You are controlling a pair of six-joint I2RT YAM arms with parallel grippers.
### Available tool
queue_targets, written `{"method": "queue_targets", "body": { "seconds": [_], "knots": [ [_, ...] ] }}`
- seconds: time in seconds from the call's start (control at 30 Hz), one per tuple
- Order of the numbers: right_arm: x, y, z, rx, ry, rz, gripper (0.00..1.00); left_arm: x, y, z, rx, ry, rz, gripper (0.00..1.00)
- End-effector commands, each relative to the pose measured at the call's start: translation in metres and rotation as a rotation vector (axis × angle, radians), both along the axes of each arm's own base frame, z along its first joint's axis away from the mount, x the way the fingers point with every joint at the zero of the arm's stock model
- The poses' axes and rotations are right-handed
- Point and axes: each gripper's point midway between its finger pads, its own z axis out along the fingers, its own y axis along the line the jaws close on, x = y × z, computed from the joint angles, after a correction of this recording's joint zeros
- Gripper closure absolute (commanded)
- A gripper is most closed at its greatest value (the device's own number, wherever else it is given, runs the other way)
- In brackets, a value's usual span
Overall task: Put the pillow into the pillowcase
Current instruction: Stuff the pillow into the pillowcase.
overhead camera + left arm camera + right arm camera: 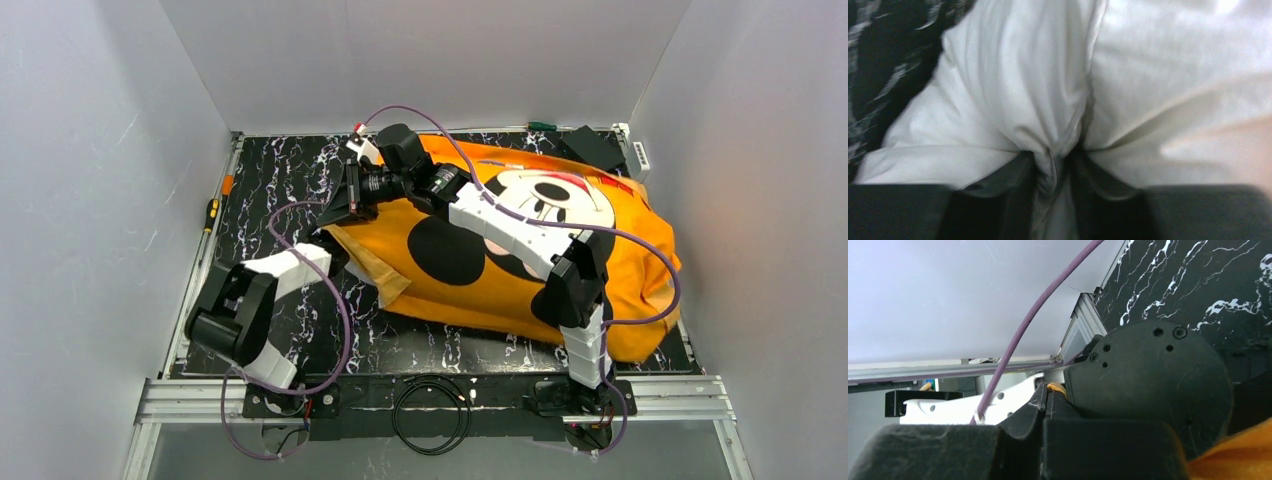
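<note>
At the left end of the pillowcase (pixel 625 265), where its mouth lies, the left gripper (pixel 1053 162) has its fingers pressed onto a ridge of the pillow (pixel 1013 75). White cloth is bunched and creased between them, and the black marbled table (pixel 878 60) shows just past the pillow's edge. That pinch looks meant to give the arm a handle on soft stuffing, so the last exposed part can be pushed deeper into the case.

Just beside it, at the upper corner of the same mouth, the right gripper (pixel 1048 395) is pressed together. A sliver of orange sits at its fingertips. The view is cramped, but this seems to be the hem of the case, held up so the opening stays wide while the other arm feeds. To get there the right arm lies across the top of the case, and the left arm's round black joint (pixel 1148 385) crowds close against its fingers.

Rightward from the mouth, the case lies on the table plump and full, with the mouse face upward. The pillow is therefore judged to be mostly inside already, with only the end at the mouth left to tuck in.
</note>
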Motion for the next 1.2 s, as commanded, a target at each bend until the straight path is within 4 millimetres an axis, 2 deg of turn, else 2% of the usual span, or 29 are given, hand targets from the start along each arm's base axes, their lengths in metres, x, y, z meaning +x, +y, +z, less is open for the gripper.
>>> {"method": "queue_targets", "body": {
  "seconds": [0.0,0.07,0.13,0.17,0.3,0.37,0.43,0.5,0.57,0.67,0.73,0.8,0.83,0.87,0.93,1.03,1.07,1.17],
  "knots": [
    [-0.017,0.003,0.024,0.103,-0.07,-0.008,0.99,-0.043,0.015,0.047,0.067,-0.109,-0.085,0.61],
    [-0.008,-0.007,0.011,0.066,-0.061,-0.041,0.99,-0.054,0.056,0.035,0.192,-0.038,-0.051,0.45],
    [0.002,-0.014,0.0,0.042,-0.06,-0.073,0.99,-0.072,0.102,0.03,0.345,0.062,-0.004,0.21],
    [0.006,-0.015,-0.007,0.029,-0.056,-0.086,0.99,-0.08,0.119,0.028,0.404,0.089,-0.005,0.16],
    [0.018,-0.012,-0.033,-0.008,-0.049,-0.099,0.99,-0.115,0.166,0.038,0.577,0.196,-0.071,0.11],
    [0.023,-0.008,-0.042,-0.015,-0.037,-0.105,0.99,-0.144,0.185,0.037,0.641,0.307,-0.093,0.1],
    [0.029,-0.004,-0.041,0.011,-0.028,-0.109,0.99,-0.16,0.195,0.039,0.656,0.344,-0.089,0.09],
    [0.034,-0.002,-0.032,0.031,-0.028,-0.114,0.99,-0.175,0.197,0.037,0.605,0.366,-0.078,0.09],
    [0.038,-0.002,-0.019,0.053,-0.03,-0.11,0.99,-0.19,0.191,0.026,0.537,0.384,-0.081,0.09],
    [0.04,-0.005,0.004,0.097,-0.029,-0.105,0.99,-0.196,0.171,-0.001,0.388,0.383,-0.091,0.09],
    [0.038,-0.007,0.019,0.127,-0.022,-0.096,0.99,-0.185,0.146,-0.004,0.187,0.331,-0.113,0.13],
    [0.037,-0.01,0.035,0.159,-0.019,-0.097,0.99,-0.168,0.131,-0.004,0.076,0.252,-0.119,0.19],
    [0.037,-0.011,0.045,0.181,-0.018,-0.095,0.99,-0.164,0.127,-0.006,0.055,0.237,-0.113,0.25],
    [0.035,-0.011,0.054,0.203,-0.011,-0.089,0.99,-0.155,0.123,-0.002,0.037,0.202,-0.104,0.37],
    [0.03,-0.01,0.075,0.259,0.007,-0.07,0.99,-0.136,0.1,0.02,-0.023,0.082,-0.148,0.65],
    [0.018,-0.005,0.101,0.351,0.053,-0.035,0.99,-0.113,0.057,0.072,-0.027,-0.128,-0.247,0.87],
    [0.014,-0.004,0.11,0.386,0.073,-0.021,0.99,-0.109,0.041,0.085,-0.019,-0.182,-0.286,1.0],
    [0.01,0.001,0.134,0.484,0.102,0.005,0.99,-0.102,-0.007,0.109,-0.053,-0.291,-0.385,1.0]
  ]
}}
